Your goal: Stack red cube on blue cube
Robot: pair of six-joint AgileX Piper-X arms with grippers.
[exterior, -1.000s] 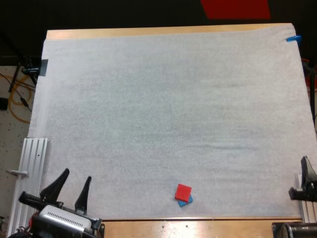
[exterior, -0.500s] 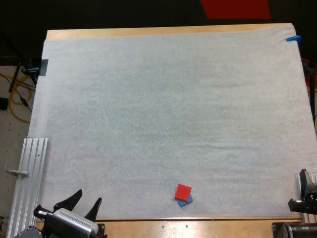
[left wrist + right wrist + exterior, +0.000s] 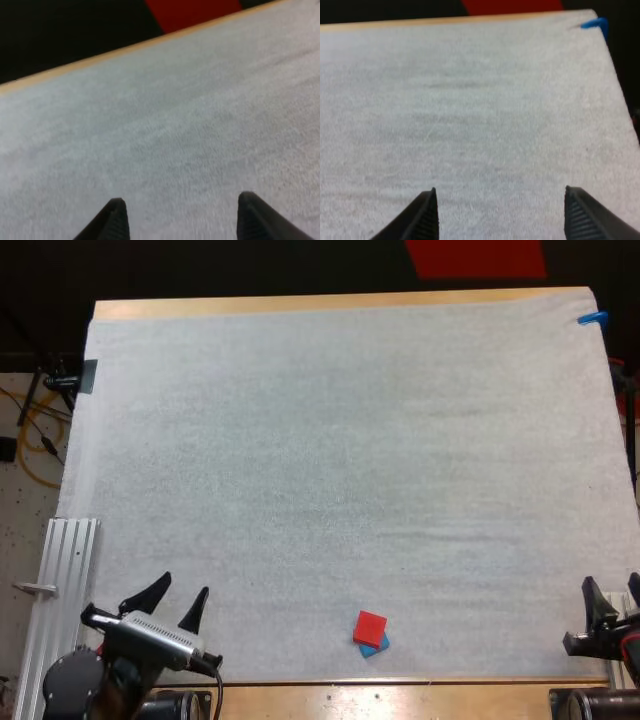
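The red cube [image 3: 370, 626] rests on top of the blue cube [image 3: 376, 645], slightly askew, near the mat's front edge at the middle. My left gripper [image 3: 178, 598] stands open at the front left of the mat, well to the left of the stack. In the left wrist view its fingers [image 3: 116, 220] are spread over bare mat. At the front right edge my right gripper [image 3: 612, 596] is open too, far right of the cubes. Its fingers [image 3: 424, 217] stand wide apart over bare mat in the right wrist view.
The white mat [image 3: 340, 470] covers most of the wooden table [image 3: 330, 303]. A ribbed aluminium rail [image 3: 60, 590] lies along the left front side, beside my left arm. Another rail sits by my right gripper.
My left arm dropped toward the front edge, then swung so its gripper sits slightly farther right. My right gripper came down a little. The cubes stayed put.
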